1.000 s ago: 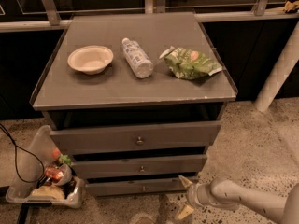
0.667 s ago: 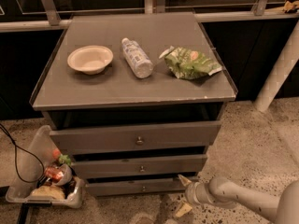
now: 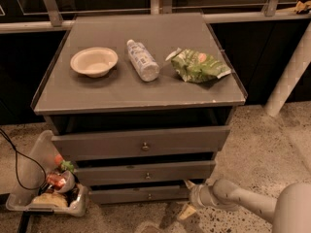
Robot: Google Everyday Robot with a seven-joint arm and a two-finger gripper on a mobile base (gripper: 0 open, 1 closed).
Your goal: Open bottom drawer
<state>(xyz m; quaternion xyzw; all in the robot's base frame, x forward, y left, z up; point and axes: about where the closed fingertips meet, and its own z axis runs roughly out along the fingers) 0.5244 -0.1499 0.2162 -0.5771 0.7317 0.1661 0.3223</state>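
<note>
The grey cabinet (image 3: 141, 93) has three drawers, each pulled out a little. The bottom drawer (image 3: 126, 196) is the lowest and slimmest, with a small round metal knob (image 3: 149, 196). My gripper (image 3: 188, 198) is low by the floor at the right end of the bottom drawer's front, pointing left. Its two pale fingers (image 3: 186, 211) stand apart, open and empty. It is to the right of the knob and apart from it.
On the cabinet top lie a white bowl (image 3: 94, 61), a plastic bottle (image 3: 143, 60) on its side and a green snack bag (image 3: 198, 65). A clear bin of trash (image 3: 46, 188) and a black cable (image 3: 14, 164) sit left of the cabinet. A white post (image 3: 289, 76) stands at the right.
My gripper has moved slightly left and down, closer to the right end of the bottom drawer's front. The drawers have not moved.
</note>
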